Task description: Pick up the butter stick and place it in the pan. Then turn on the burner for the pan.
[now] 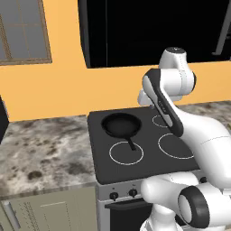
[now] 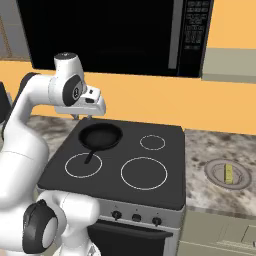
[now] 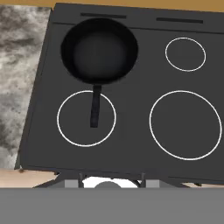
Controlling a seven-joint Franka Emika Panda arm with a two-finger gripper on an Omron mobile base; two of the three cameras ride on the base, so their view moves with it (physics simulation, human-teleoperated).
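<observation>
Butter stick (image 2: 229,173) on grey disc (image 2: 218,178), right counter | pan (image 2: 101,136) on stove, well apart | jaws: cannot tell

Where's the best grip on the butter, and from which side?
Likely from straight above, claw closing across the narrow sides at mid-length. The butter lies flat on a grey disc on the counter right of the stove; its long flat faces give parallel surfaces, and the disc blocks a low side approach.

No text or label can be read.
</observation>
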